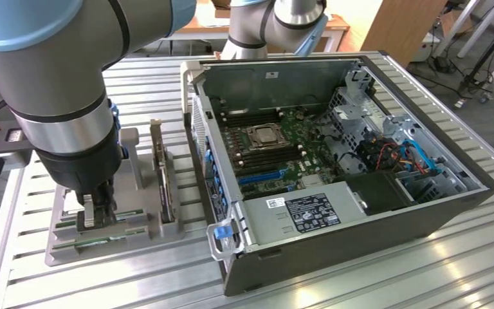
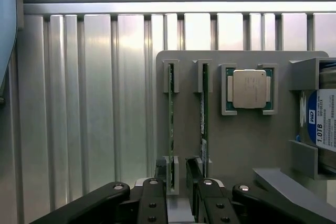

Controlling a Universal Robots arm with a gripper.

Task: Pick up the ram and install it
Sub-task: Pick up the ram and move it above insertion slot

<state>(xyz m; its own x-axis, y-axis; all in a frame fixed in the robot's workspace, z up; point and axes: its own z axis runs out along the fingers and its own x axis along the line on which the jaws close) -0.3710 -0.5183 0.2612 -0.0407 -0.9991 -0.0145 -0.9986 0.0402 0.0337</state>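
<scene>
Wrist view puts my gripper [image 2: 177, 174] low over the grey holder [image 2: 236, 150], with its jaws part open and nothing held. The ram [image 2: 170, 114] stands on edge in its slot in that holder, and its near end sits between my two fingers [image 2: 160, 174]; I cannot tell whether either one touches it. A second stick [image 2: 204, 108] stands parallel in the next slot, just outside one finger. Further out from the tool, on the same holder, a silver processor [image 2: 249, 88] lies flat in its own frame, and a hard drive [image 2: 321, 121] lies beyond that. From the exterior view, the arm [image 1: 67, 129] comes straight down onto the holder. An upright card [image 1: 161, 174] stands just beside the gripper, and the open computer case [image 1: 350, 254] sits past that card on the slatted table [image 1: 384, 283].
</scene>
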